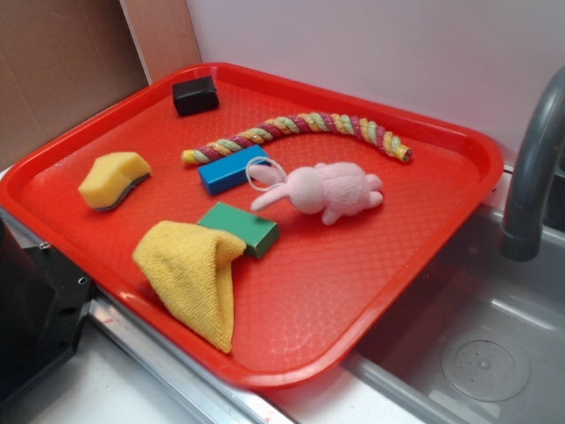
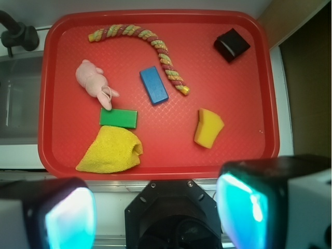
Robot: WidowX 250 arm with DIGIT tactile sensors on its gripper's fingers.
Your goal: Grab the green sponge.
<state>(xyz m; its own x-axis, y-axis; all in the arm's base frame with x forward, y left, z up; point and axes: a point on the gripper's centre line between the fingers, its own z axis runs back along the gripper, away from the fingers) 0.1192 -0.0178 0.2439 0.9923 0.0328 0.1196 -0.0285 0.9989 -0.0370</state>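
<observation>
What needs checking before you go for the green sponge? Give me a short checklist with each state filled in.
1. Green sponge located on the red tray: ok.
2. Sponge free of neighbours, apart from the bunny and the yellow cloth: ok.
3. Not confused with the yellow sponge: ok.
4. Tool open: ok, fingers apart.
5. Tool above sponge: not ok, sits off the tray's near edge.
6. Scouring face orientation: no dark layer visible in the exterior view: ok.

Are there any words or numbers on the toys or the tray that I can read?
None: no words, numbers or signs show in either view.
The yellow sponge, blue block, green sponge, black block, bunny, rope, cloth and tray are all plain.
</observation>
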